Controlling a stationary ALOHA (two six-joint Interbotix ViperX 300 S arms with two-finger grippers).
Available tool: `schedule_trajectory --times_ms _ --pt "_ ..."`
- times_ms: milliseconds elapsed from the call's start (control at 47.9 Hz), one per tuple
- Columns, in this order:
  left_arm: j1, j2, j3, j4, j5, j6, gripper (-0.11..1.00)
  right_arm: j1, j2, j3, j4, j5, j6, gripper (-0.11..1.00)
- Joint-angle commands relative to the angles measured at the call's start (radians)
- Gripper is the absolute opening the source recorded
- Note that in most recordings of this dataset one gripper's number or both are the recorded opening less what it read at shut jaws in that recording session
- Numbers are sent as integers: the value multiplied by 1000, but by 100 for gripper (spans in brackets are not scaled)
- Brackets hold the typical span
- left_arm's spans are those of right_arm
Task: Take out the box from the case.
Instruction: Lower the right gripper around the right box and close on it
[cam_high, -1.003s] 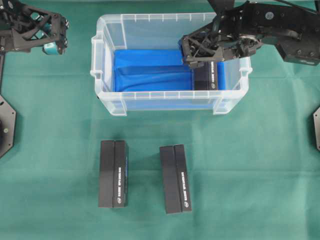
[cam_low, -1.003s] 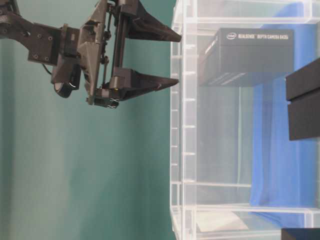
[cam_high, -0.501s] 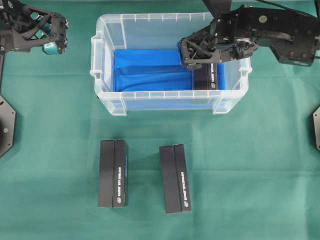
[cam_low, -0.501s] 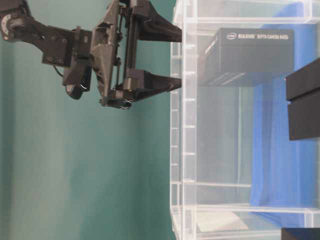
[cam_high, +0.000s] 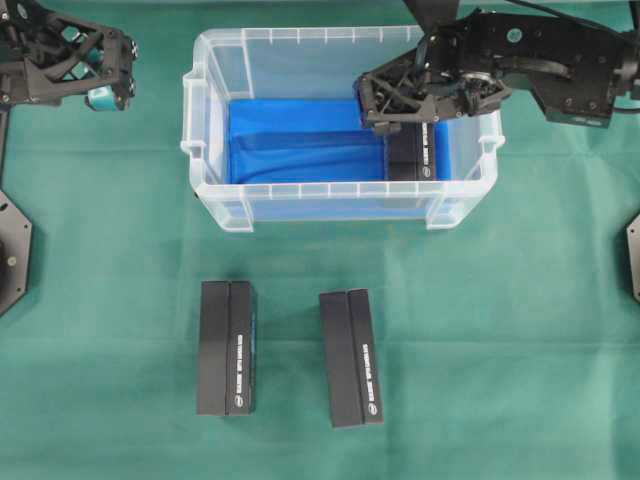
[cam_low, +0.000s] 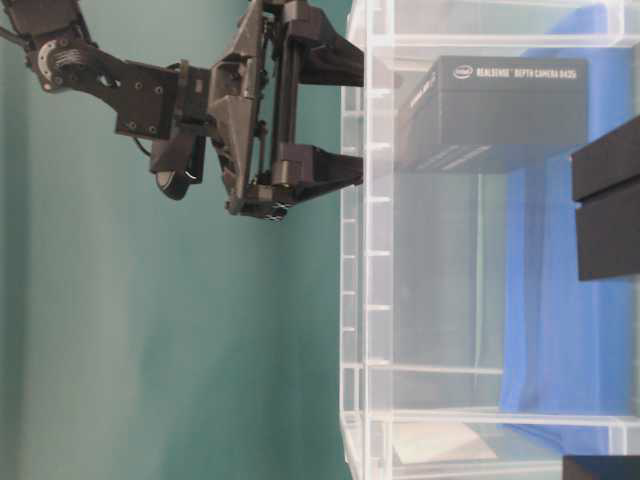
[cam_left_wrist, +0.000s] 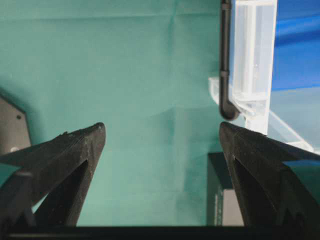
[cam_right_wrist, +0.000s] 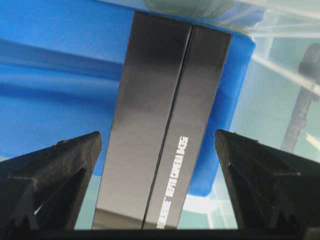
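A green-clothed surface (cam_high: 500, 350) carries two black boxes (cam_high: 227, 347) at the near edge. Beyond them stands the case (cam_high: 340, 195), the box (cam_high: 415, 155) lying on its blue lining at the right end. The right end effector (cam_high: 380, 108) hangs above it, fingers spread wide and empty; only its wrist view shows the box framed between them. Far left, the left end effector (cam_left_wrist: 162, 132) gapes empty.

Right claw (cam_high: 385, 110) wide open, angled downward from an outstretched arm; left claw (cam_high: 100, 70) open, off left.
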Motion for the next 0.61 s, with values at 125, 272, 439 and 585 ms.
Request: schedule_trajectory --times_ms 125,272,439,585 --pt "3 -9 -12 3 -3 3 94 -8 3 -3 -3 -29 3 93" --pt "3 -11 -11 3 -3 8 95 -12 17 3 -3 -31 6 93" --pt "3 -9 -11 3 -3 11 94 -12 21 21 -3 -58 18 93" --pt "3 -6 -11 3 -3 12 95 -12 28 46 -3 -94 38 93"
